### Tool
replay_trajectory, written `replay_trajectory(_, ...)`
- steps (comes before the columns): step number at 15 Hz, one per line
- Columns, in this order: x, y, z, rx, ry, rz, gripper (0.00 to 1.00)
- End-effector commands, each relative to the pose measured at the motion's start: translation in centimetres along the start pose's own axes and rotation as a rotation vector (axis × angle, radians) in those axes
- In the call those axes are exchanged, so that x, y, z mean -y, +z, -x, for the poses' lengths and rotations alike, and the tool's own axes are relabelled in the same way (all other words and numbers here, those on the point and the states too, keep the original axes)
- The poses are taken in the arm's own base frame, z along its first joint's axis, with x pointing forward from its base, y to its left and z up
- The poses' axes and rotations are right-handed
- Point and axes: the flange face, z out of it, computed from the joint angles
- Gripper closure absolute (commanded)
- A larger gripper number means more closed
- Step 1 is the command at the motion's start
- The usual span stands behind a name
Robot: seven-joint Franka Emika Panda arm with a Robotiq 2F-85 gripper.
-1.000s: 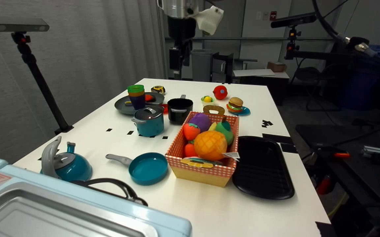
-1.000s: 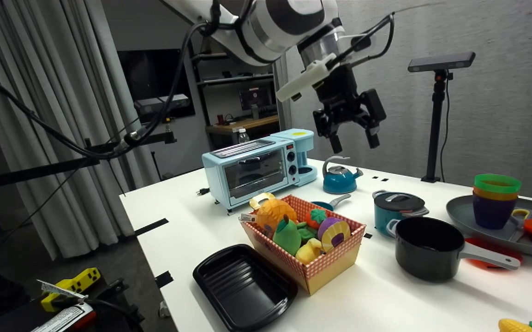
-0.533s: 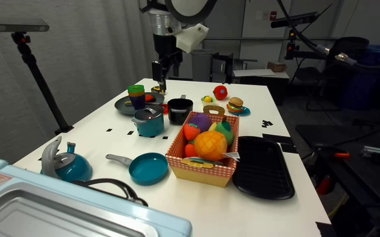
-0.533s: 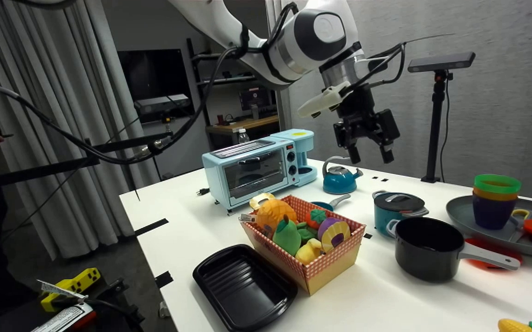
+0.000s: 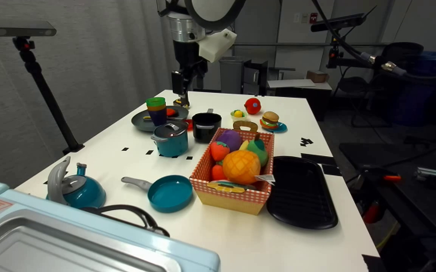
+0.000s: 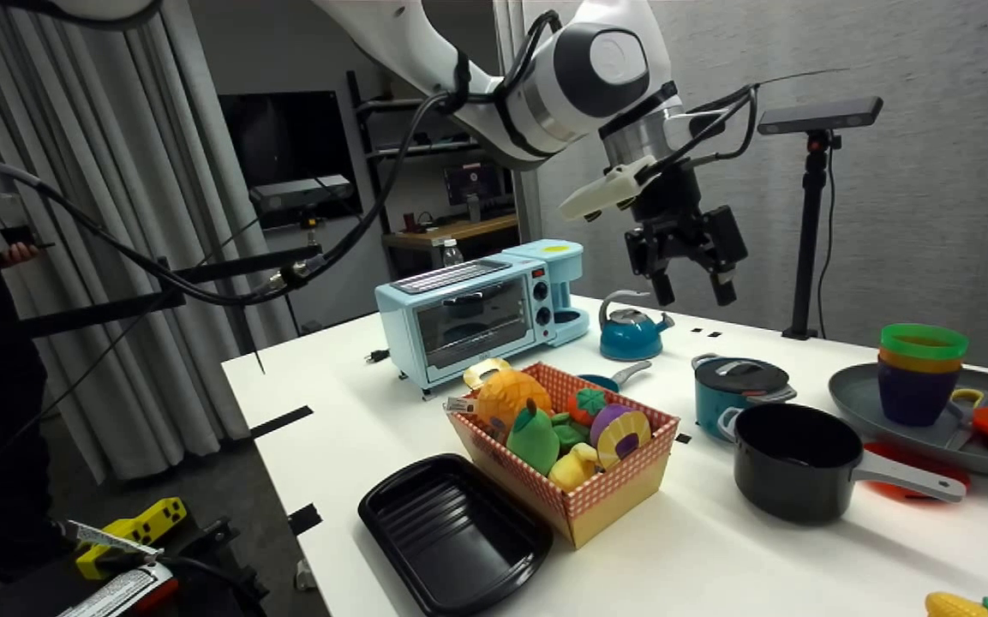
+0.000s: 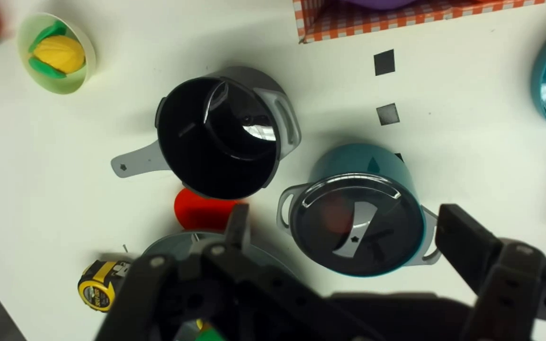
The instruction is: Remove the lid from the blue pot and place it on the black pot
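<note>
Lid (image 6: pixel 744 378) at five o'clock from the pincer (image 6: pixel 694 293) in an exterior view
Wide-set jaws hold nothing; in wrist view the lid's handle (image 7: pixel 357 227) runs one to seven.

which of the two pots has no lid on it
The black pot with the long grey handle: it is open on top, while the blue pot beside it has the dark lid on.

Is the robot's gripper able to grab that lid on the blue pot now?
Probably yes: the gripper hangs open, and nothing covers the lid or its grey handle. It would need to come down first.
</note>
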Motion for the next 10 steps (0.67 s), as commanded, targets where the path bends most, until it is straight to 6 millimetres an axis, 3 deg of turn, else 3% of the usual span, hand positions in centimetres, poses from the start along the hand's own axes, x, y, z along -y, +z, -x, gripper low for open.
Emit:
replay_trajectory(1,0.5,1.6,-0.7,-0.007,0.013,-0.012,0.0)
replay_trajectory(10,-0.1,5.2,-2.9,0.039,0.103,-0.062,0.0)
